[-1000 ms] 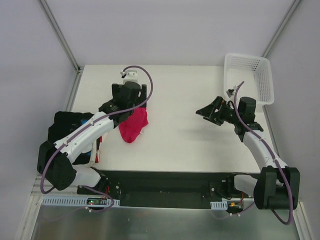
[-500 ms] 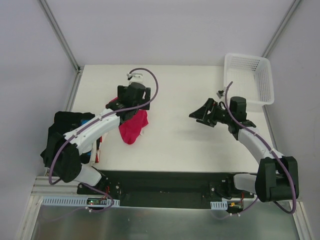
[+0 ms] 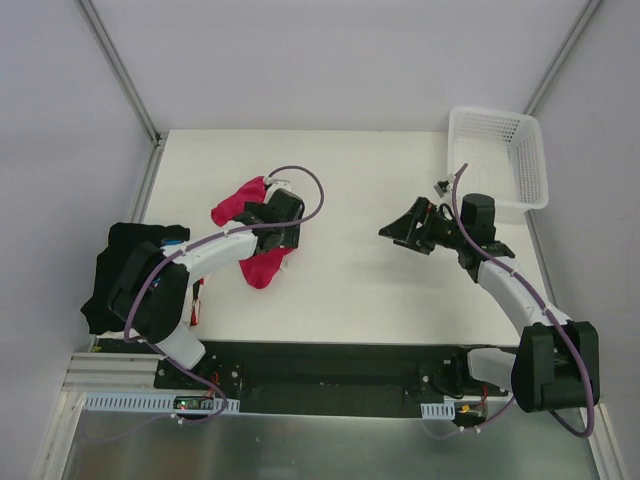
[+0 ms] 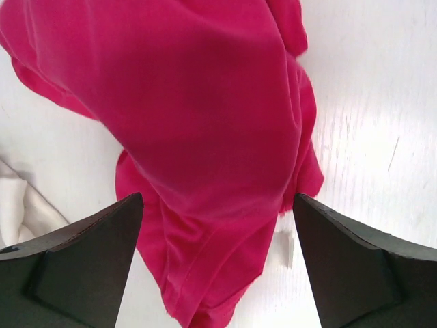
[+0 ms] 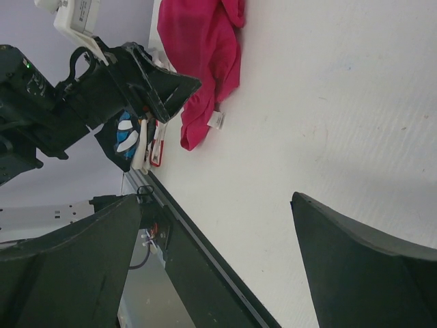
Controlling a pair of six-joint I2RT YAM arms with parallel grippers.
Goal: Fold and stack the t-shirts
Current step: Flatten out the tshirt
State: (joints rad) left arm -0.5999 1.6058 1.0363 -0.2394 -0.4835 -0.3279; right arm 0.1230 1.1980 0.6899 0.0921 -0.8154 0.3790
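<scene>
Seen from above, a white counter (image 3: 350, 180) carries two robot arms mounted at its near edge. A crimson-pink t-shirt (image 3: 238, 202) lies bunched up left of the counter's middle. One lump of it shows beyond the left arm (image 3: 215, 248) and another on the near side, with the arm's black wrist above the cloth between them.

In the left wrist view, the left tool (image 4: 217, 198) points down at this shirt with its two dark fingers (image 4: 89, 260) spread wide. The pink cloth fills the gap between them and lies on the counter. The tool is open, not clamped on the cloth; whether the finger edges brush the fabric cannot be told. A fold of white cloth (image 4: 17, 205) shows at the left edge of that view.

The right tool (image 3: 398, 228) hangs over bare counter, right of centre and well apart from the pink shirt. Its fingers (image 5: 61, 266) are also spread wide, holding and touching nothing.

A black t-shirt (image 3: 125, 262) with blue-and-white print lies at the counter's left edge, beside the left arm, with red and white cloth edges (image 3: 195, 300) just next to it. A white lattice basket (image 3: 500, 115) stands at the far right corner.
</scene>
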